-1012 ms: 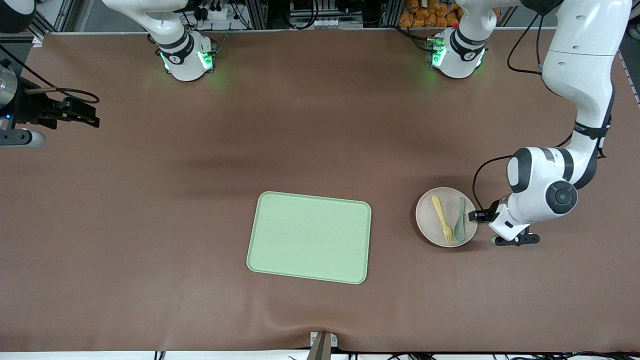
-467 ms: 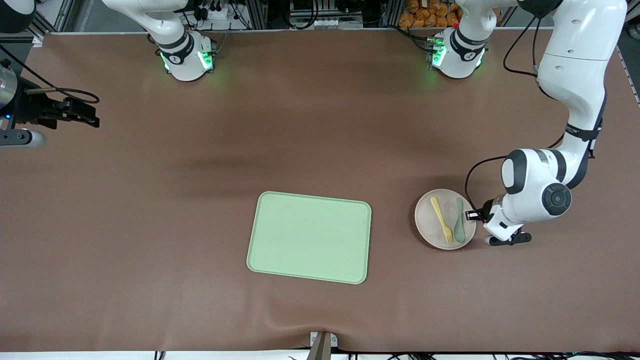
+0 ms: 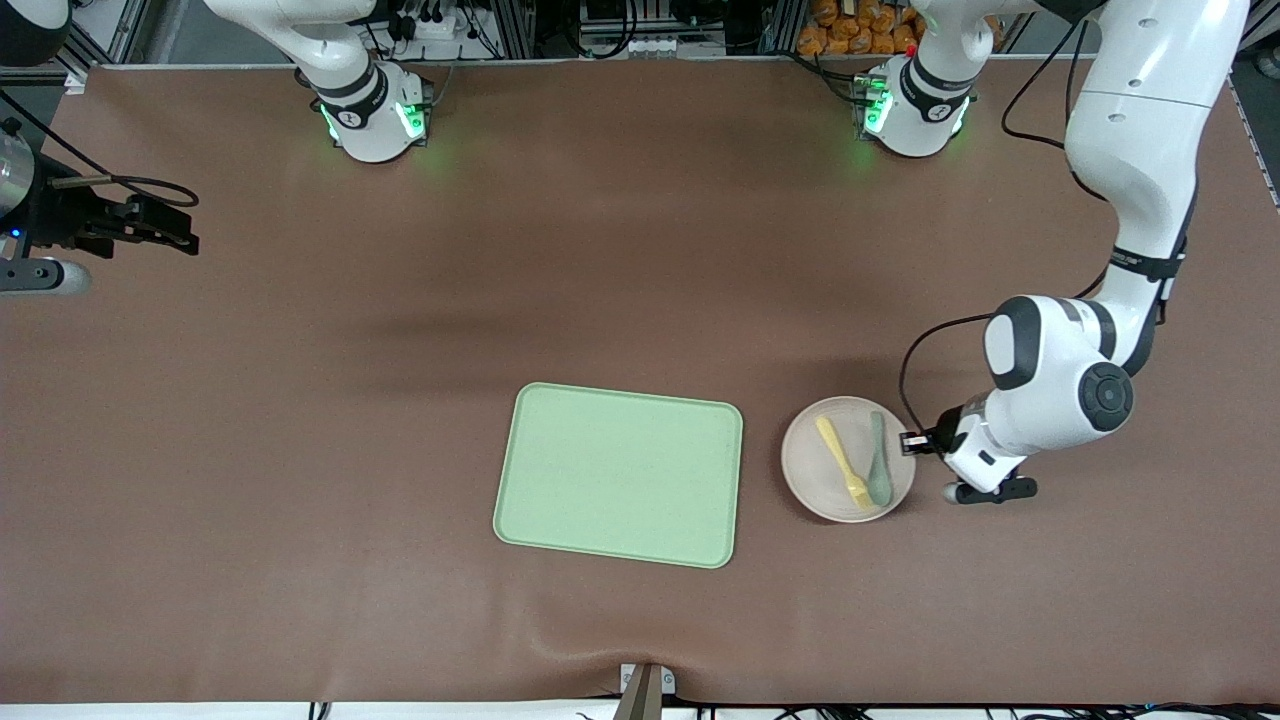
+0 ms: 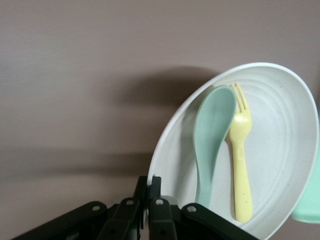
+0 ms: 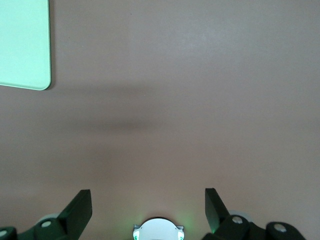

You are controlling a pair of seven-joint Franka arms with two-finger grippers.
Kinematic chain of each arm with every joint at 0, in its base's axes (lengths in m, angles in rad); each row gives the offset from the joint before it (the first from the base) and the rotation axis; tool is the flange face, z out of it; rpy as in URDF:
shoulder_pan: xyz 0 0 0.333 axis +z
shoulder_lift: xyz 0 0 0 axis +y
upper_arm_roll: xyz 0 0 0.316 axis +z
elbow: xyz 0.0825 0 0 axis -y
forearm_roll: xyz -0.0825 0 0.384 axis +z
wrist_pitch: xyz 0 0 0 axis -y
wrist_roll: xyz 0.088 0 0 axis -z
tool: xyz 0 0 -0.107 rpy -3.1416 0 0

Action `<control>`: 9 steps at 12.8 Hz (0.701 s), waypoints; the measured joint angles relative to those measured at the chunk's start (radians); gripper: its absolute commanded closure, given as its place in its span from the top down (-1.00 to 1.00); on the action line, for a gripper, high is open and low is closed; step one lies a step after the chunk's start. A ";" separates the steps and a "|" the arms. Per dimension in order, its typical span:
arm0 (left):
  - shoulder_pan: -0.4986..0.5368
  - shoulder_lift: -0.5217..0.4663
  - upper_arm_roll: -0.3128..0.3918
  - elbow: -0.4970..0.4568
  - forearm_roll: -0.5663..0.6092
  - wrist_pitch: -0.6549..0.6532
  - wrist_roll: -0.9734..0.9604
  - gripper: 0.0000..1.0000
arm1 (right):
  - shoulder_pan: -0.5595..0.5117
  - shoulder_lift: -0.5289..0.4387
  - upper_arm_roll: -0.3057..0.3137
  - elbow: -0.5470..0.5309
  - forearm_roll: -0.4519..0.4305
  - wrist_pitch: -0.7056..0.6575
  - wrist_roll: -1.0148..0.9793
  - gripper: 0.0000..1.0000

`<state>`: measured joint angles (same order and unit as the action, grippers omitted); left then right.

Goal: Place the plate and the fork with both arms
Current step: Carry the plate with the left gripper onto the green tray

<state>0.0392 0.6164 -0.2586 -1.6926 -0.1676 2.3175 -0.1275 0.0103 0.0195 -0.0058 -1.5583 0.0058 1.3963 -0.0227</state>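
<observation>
Left gripper (image 3: 912, 442): clamped on plate (image 3: 810, 480) rim, tray (image 3: 620, 475) beside it
Fork (image 3: 842, 461): in plate, beside spoon (image 3: 878, 473)
Right gripper (image 5: 148, 205): fingers spread, waiting well apart from tray

The rectangular light-green tray (image 3: 619, 475) is lying with its whole surface unoccupied. A narrow strip of bare brown table mat (image 3: 600, 250) is separating it from the round pale beige plate (image 3: 848, 459). The left gripper (image 3: 912, 443) is clamped on that plate's rim at the side away from the tray. The right gripper (image 5: 148, 205) is hanging spread over bare mat.
</observation>
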 measured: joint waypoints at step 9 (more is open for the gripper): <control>-0.282 0.227 -0.007 0.257 -0.012 0.071 -0.214 -1.00 | 0.000 0.000 0.000 0.000 0.000 0.000 0.000 1.00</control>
<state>-0.2423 0.8430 -0.2654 -1.4356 -0.1796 2.3886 -0.3416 0.0103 0.0197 -0.0057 -1.5579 0.0059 1.3964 -0.0227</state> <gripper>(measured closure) 0.956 0.000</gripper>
